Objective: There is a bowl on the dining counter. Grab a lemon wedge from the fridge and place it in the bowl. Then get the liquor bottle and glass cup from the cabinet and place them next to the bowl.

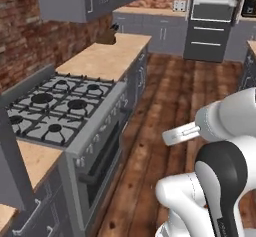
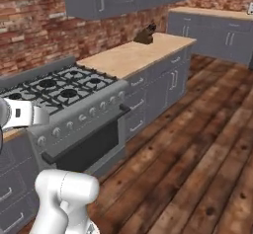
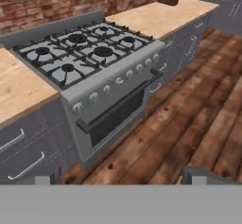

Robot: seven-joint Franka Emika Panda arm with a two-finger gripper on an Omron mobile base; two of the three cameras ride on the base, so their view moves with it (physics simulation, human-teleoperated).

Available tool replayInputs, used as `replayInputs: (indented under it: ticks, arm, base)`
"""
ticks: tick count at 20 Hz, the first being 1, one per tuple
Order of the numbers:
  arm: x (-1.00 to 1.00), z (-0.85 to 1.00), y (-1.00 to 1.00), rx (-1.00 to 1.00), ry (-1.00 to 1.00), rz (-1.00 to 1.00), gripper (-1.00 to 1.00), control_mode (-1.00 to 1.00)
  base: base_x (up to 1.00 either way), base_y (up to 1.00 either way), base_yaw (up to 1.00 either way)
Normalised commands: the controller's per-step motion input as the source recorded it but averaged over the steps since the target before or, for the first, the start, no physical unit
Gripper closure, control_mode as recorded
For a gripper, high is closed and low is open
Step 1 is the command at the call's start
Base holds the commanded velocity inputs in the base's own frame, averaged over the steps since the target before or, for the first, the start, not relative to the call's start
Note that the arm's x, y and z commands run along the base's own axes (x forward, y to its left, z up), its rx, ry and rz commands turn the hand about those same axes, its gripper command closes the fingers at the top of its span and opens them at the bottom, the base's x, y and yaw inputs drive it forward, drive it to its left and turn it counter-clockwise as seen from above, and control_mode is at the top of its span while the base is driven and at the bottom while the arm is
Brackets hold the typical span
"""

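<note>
Base stands on the wooden floor [image 1: 165, 101] beside a gas stove [image 1: 60, 111], arm folded near the camera. Gripper [image 3: 123, 178] hangs over the floor in front of the oven door [image 3: 118, 112], fingertips [image 3: 198, 173] spread wide, nothing between them.

None of the task's things can be made out: no bowl, lemon wedge, liquor bottle or glass cup, and no dining counter. A tall steel appliance [image 1: 212, 18] stands at the far end of the aisle in the left base view; judged possibly the fridge, though it could be a wall oven. A small dark object [image 2: 146, 34] sits on the far counter [image 2: 136, 55], too blurred to name.

Step in hand, as judged: travel to the fridge. Do it well by keeping the arm tucked clear of the stove knobs [image 3: 118, 80] and cabinet handles [image 2: 174, 80], jaws left released, and stopping square to the door with room for it to swing.
</note>
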Motion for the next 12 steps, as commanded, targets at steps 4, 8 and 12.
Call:
replayInputs:
  ticks: [4,8,12]
  arm:
    - [0.0,0.0,0.0,0.0,0.0,0.0,-1.0,1.0]
    - [0.0,0.0,0.0,0.0,0.0,0.0,-1.0,1.0]
    - [0.0,0.0,0.0,0.0,0.0,0.0,-1.0,1.0]
  base:
    - [0.66,0.0,0.65]
    - [0.65,0.0,0.65]
    - [0.65,0.0,0.65]
